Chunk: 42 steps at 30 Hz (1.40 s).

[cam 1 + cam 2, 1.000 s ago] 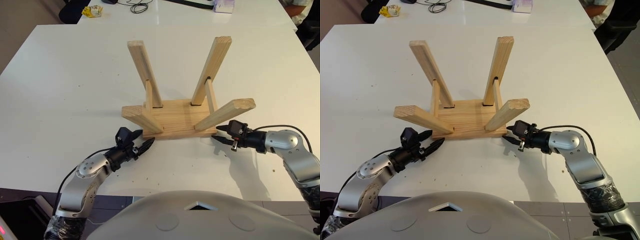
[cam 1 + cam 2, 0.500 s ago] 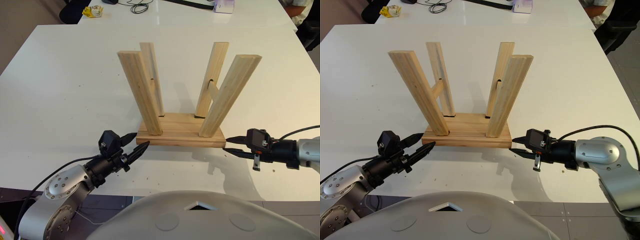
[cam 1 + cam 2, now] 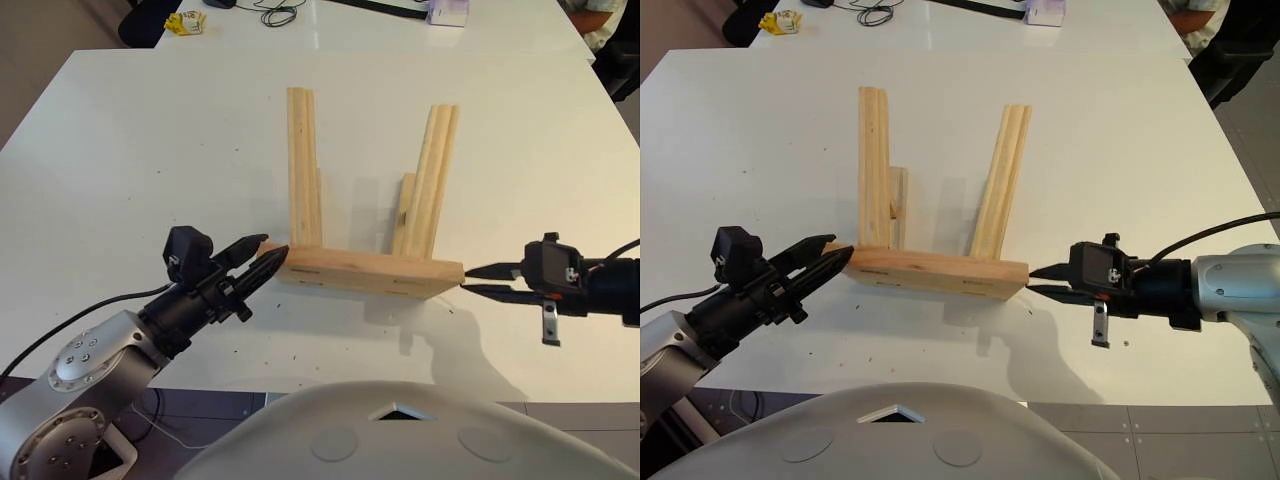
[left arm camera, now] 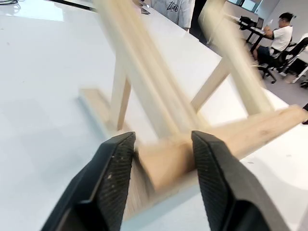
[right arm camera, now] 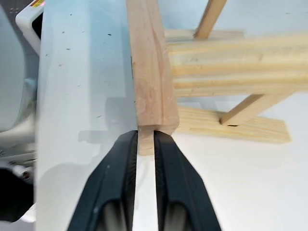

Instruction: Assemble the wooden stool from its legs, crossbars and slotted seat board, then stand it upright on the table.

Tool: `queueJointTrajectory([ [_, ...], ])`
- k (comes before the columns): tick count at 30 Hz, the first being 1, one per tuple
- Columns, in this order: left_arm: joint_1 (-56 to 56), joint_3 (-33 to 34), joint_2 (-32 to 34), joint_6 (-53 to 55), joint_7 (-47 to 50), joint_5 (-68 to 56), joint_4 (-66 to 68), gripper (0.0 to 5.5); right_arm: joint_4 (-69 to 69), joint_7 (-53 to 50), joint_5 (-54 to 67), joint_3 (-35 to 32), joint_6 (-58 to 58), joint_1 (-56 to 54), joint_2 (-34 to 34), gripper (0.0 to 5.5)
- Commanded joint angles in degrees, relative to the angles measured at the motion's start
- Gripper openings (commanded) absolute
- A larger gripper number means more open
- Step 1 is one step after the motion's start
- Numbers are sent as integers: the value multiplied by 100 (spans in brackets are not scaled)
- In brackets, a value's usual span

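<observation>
The assembled wooden stool is held between my two grippers, tipped so its seat board (image 3: 365, 270) shows edge-on and faces me. Its legs (image 3: 303, 165) (image 3: 432, 175) point away across the white table (image 3: 120, 150), with a crossbar (image 3: 405, 200) between each pair. My left gripper (image 3: 262, 258) is shut on the board's left end; in the left wrist view its fingers (image 4: 115, 168) sit on either side of the board corner (image 4: 166, 161). My right gripper (image 3: 478, 279) presses its nearly shut fingertips against the board's right end, and the right wrist view shows the board end (image 5: 154, 96) at its fingertips (image 5: 127, 144).
A yellow object (image 3: 186, 21), black cables (image 3: 278, 12) and a small white box (image 3: 447, 12) lie on a second table behind. The table's near edge runs just below the grippers. A shadow falls on the table under the seat board.
The stool has turned from legs pointing up to legs pointing away from me. Both grippers rose with the seat board and stayed at its ends.
</observation>
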Motion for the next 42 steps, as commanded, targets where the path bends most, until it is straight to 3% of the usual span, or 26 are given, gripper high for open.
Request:
queueJointTrajectory([
  [1,-65,-120,449,-2,-4,-820,-260,147,287,40,126,219,-136,-434,-86,19],
  [5,-177,-215,618,-9,4,-497,19,119,736,-410,-399,763,-368,-672,185,6],
  [8,-276,250,768,-146,-129,-595,320,116,975,-371,-439,660,-427,-442,190,50],
  [13,-637,1170,1080,-351,-345,-1364,794,194,1259,-18,-269,337,-418,-153,99,130],
  [15,-772,1663,1272,-391,-677,-1594,998,200,1523,39,-386,353,-582,-221,77,143],
  [19,74,2138,1264,-878,-2279,405,1136,200,2115,-83,-955,682,-1275,-361,201,143],
  [23,1388,1237,925,-2895,-3615,3375,1676,200,2662,-287,-1758,1265,-2348,-309,465,143],
  [28,1732,-36,619,-4547,-3804,5106,2408,200,3024,-304,-2237,2005,-3119,-275,799,143],
  [36,1541,-1042,175,-5916,-3827,6036,3441,200,3534,-534,-2616,2911,-3640,-721,1580,143],
  [42,1141,-1469,140,-5888,-3836,6133,3699,200,3746,-811,-2781,3222,-3781,-878,1973,162],
])
